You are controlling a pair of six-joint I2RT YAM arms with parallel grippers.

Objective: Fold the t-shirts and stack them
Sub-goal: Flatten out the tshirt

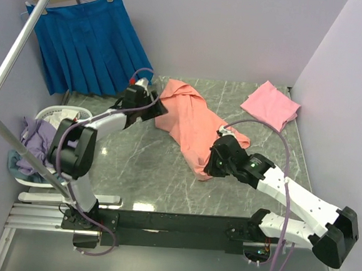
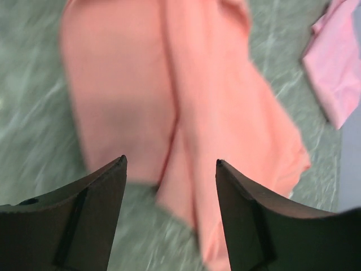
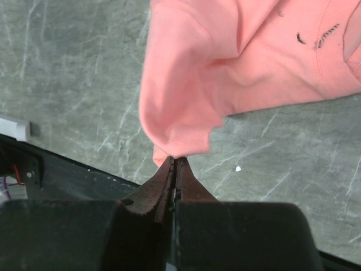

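Bearing everything on the grey marble table (image 1: 134,169). Hanging at the back left, out of play: blue pleated skirt (image 1: 88,40), no part of the job. Lying rumpled in a long diagonal at mid-table: salmon-orange t-shirt (image 1: 191,127), not yet folded, probably being drawn out flat. Sitting at the far right corner, well apart: pink t-shirt (image 1: 271,105), likely serving as base for the stack. Pinching the salmon shirt's near edge with the right gripper (image 3: 175,161), jaws closed tight on cloth, seemingly for tensioning. Hovering the left gripper (image 2: 171,164) over the shirt's far end, jaws spread wide, holding nothing, apparently lining up a second grasp.
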